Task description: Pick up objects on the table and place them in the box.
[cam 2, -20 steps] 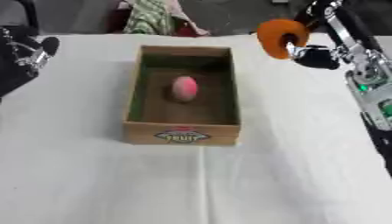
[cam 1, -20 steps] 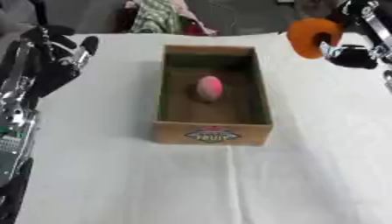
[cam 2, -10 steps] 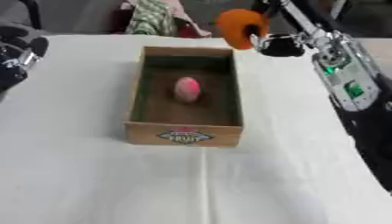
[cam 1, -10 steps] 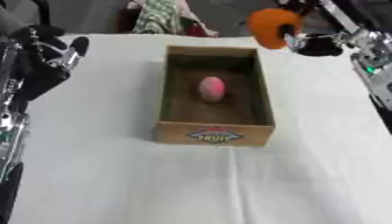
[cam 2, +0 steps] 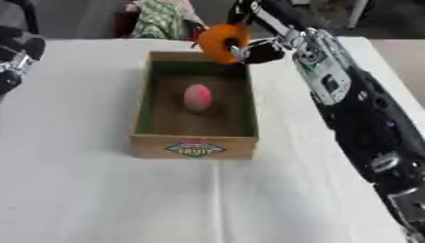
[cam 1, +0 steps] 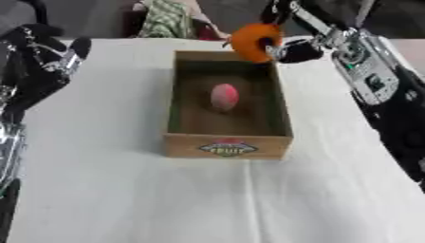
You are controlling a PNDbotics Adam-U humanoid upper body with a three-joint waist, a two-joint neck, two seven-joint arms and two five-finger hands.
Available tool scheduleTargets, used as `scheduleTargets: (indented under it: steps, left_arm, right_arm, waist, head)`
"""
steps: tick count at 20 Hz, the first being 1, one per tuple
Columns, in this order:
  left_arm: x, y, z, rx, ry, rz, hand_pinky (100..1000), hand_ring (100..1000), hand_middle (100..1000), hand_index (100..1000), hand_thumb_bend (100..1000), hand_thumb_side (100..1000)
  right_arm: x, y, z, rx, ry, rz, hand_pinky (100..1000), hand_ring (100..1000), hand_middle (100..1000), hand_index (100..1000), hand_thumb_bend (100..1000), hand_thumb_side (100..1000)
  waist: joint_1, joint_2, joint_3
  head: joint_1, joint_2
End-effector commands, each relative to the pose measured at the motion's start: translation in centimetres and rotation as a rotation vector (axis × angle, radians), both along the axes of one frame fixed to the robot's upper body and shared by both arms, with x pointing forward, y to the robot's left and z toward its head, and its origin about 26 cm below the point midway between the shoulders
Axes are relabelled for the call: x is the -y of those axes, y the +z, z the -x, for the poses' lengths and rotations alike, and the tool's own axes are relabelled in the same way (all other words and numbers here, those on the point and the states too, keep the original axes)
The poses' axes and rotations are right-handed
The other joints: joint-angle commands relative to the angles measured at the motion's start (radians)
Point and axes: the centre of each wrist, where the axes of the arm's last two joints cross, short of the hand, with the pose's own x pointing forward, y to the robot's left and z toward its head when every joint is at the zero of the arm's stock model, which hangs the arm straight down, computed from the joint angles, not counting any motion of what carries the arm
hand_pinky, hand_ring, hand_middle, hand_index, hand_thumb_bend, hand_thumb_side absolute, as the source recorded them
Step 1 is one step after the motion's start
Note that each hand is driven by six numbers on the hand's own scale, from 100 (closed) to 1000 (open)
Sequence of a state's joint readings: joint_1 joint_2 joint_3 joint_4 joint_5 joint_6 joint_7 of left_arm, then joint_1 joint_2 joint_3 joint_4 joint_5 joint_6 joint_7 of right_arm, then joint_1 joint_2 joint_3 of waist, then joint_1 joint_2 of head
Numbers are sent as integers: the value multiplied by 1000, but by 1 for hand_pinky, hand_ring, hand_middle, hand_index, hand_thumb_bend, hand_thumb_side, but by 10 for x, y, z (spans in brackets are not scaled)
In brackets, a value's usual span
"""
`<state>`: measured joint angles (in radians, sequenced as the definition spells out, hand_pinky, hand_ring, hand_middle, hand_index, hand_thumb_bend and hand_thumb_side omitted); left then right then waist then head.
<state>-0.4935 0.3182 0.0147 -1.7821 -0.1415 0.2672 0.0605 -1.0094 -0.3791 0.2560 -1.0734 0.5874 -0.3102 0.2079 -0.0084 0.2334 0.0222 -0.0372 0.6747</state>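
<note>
The box (cam 1: 228, 144) stands in the middle of the table (cam 1: 124, 190), its long side running from the near edge to the far edge; a fruit (cam 1: 224, 96) lies inside it, nearer its far end; the right hand (cam 1: 291, 50) holds a round object (cam 1: 253, 42) above the box's far right corner; the left hand (cam 1: 41, 61) hangs over the table's left edge.

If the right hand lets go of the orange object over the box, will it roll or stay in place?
The orange object looks round and smooth, so it would probably roll on landing. The box has raised walls, which should likely stop it. It may bump the pink fruit lying inside. The right hand holds it at the far right corner.
</note>
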Motion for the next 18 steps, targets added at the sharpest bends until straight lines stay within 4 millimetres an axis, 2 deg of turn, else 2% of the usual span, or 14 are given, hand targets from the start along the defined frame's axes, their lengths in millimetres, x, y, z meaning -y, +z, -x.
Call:
scheduleTargets:
  steps: [1, 4, 5, 6, 7, 11, 14, 17, 18]
  left_arm:
    - [0, 10, 3, 35, -2, -3, 573, 485, 511, 692, 537, 401]
    - [0, 9, 3, 33, -1, -2, 572, 485, 511, 692, 537, 401]
    - [0, 9, 4, 32, 0, -1, 572, 484, 511, 692, 538, 401]
    - [-1, 8, 4, 30, 2, 0, 572, 484, 511, 692, 538, 400]
    - [-1, 8, 4, 29, 4, 0, 572, 484, 510, 692, 539, 400]
    - [-3, 8, 5, 30, 14, 5, 573, 484, 509, 692, 538, 400]
    - [-6, 7, 5, 29, 30, 7, 573, 484, 508, 691, 538, 399]
    - [-13, 3, 6, 22, 62, 13, 571, 483, 506, 690, 540, 396]
    - [-15, 2, 6, 18, 76, 15, 571, 483, 506, 690, 540, 395]
  right_arm:
    - [-1, -1, -2, -9, 12, 54, 682, 734, 706, 644, 241, 100]
    - [-4, -7, -2, -41, 23, 98, 691, 749, 727, 725, 331, 100]
    - [-4, -8, -1, -43, 26, 107, 697, 758, 741, 793, 440, 211]
    - [-4, -7, -1, -40, 26, 111, 698, 760, 744, 806, 448, 248]
    - [-3, -6, 0, -33, 23, 111, 700, 763, 750, 840, 466, 337]
    - [4, 3, 6, 20, -12, 79, 706, 772, 766, 882, 490, 456]
    - [19, 11, 13, 67, -48, 13, 712, 781, 779, 885, 483, 446]
    - [42, 17, 23, 101, -91, -60, 716, 790, 788, 872, 443, 270]
    - [52, 18, 27, 112, -116, -90, 717, 795, 791, 869, 428, 255]
  waist:
    - [2, -16, -1]
    - [1, -17, -3]
    - [1, -17, -3]
    - [1, -17, -4]
    - [1, -18, -6]
    - [0, -19, -12]
    - [1, -20, -18]
    - [1, -20, -25]
    - [0, -20, -27]
  head:
    - [1, -11]
    - [1, -13]
    - [3, -13]
    - [5, -13]
    - [5, -13]
    - [11, -12]
    - [17, -14]
    - [27, -13]
    - [28, -13]
